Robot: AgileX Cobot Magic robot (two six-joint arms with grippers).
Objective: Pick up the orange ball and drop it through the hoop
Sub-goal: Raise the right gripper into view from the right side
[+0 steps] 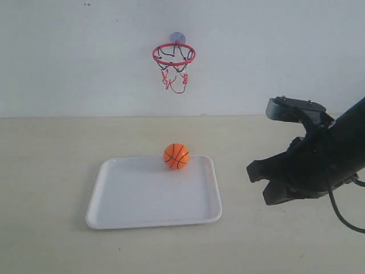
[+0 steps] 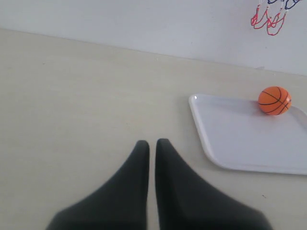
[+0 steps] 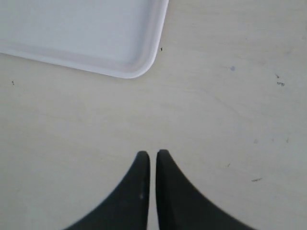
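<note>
A pale table (image 1: 45, 171) filled the lower frame of the exterior view, and we saw a white tray (image 1: 114, 200) at its lower centre. At the right edge our right gripper (image 1: 261, 184) hung clear of the tray, jaws pressed together on nothing. Our left gripper (image 2: 152, 143), seen only in its wrist view, was likewise closed and empty. The hoop (image 1: 174, 54) sat on the wall (image 1: 285, 57) at upper centre. The orange ball (image 1: 176, 156) rested at the tray's upper rim, below the hoop.

The orange ball (image 1: 176, 156), a small toy basketball with black seams, rests on the white tray (image 1: 148, 197) at its far edge. The hoop (image 1: 174, 55), a red ring with a dark-and-red net, hangs on the wall (image 1: 274, 51) behind.
</note>
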